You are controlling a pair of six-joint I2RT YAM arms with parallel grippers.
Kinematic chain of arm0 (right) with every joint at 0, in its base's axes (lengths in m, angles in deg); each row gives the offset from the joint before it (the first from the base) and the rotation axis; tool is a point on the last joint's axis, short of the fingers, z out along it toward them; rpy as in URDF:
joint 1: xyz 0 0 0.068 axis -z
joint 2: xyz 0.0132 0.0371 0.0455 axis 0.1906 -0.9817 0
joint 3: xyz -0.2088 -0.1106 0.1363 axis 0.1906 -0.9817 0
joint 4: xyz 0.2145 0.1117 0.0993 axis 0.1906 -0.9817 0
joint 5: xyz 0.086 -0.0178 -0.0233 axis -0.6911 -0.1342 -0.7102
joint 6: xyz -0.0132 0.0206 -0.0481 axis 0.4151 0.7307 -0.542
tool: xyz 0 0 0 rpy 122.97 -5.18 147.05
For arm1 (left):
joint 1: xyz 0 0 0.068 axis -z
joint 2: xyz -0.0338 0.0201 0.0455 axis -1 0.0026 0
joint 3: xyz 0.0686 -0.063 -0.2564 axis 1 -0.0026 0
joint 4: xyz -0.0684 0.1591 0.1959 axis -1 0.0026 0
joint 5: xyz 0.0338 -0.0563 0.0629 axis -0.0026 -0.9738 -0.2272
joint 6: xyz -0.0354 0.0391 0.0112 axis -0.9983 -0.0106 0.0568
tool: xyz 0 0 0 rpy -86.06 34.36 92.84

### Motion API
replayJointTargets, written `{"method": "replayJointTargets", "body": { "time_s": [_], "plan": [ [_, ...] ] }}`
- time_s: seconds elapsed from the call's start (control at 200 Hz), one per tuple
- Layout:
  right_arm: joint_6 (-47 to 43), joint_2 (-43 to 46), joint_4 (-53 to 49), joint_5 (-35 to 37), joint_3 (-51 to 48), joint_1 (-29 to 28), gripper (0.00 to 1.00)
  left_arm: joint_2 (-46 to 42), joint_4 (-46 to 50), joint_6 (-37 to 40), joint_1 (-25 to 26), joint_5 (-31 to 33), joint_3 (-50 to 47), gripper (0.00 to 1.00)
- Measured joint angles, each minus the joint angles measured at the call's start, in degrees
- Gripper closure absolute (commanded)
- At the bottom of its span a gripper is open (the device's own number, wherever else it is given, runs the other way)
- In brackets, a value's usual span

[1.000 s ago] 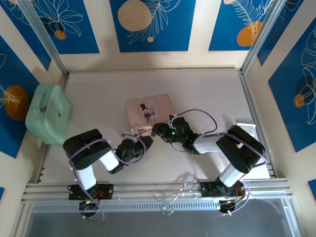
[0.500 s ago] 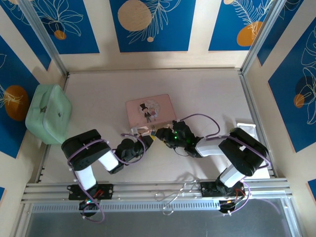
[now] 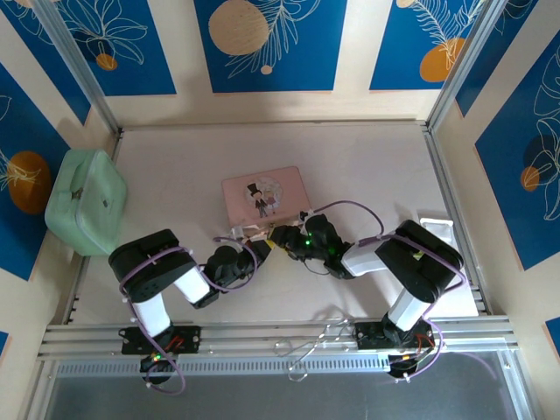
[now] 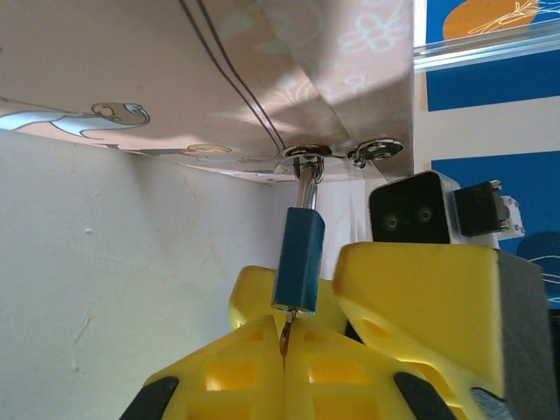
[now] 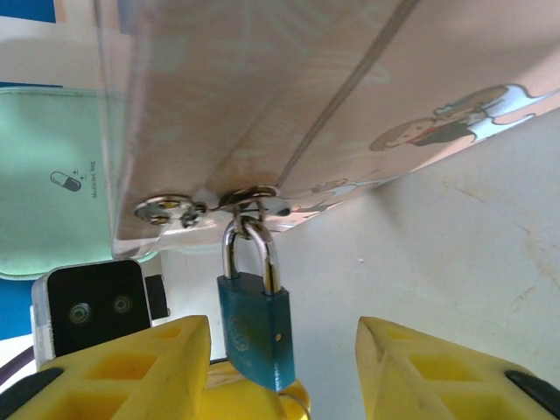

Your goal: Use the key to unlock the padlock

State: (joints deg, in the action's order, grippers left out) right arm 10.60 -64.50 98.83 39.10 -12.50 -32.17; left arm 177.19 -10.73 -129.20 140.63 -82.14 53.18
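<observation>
Padlock [image 5: 255, 337]: blue body, silver shackle thru hasp [image 5: 249, 199], pink box [image 5: 262, 96]. L gripper [image 4: 287, 346] clamps key [image 4: 286, 332]; R gripper [image 5: 282, 331] agape.

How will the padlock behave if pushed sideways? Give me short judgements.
The padlock is hooked by its shackle through the hasp ring, so it would probably pivot, not slide. Its body looks rigid and likely dense for its size. The smooth sides may slip.

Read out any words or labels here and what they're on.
Green case: pill symbol with small print beside it, too small to read.
Padlock: round embossed mark, too blurred to read.
Pink box: cartoon couple, no words readable.
</observation>
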Motion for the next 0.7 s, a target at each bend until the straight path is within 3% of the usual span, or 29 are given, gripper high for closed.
{"method": "replayJointTargets", "body": {
  "time_s": [0.7],
  "plan": [
    [0.81,-1.88,2.08,-1.18,1.66,0.20,0.63,0.00,-0.44,-0.44,-0.07,0.52,-0.11,1.00]
  ]
}}
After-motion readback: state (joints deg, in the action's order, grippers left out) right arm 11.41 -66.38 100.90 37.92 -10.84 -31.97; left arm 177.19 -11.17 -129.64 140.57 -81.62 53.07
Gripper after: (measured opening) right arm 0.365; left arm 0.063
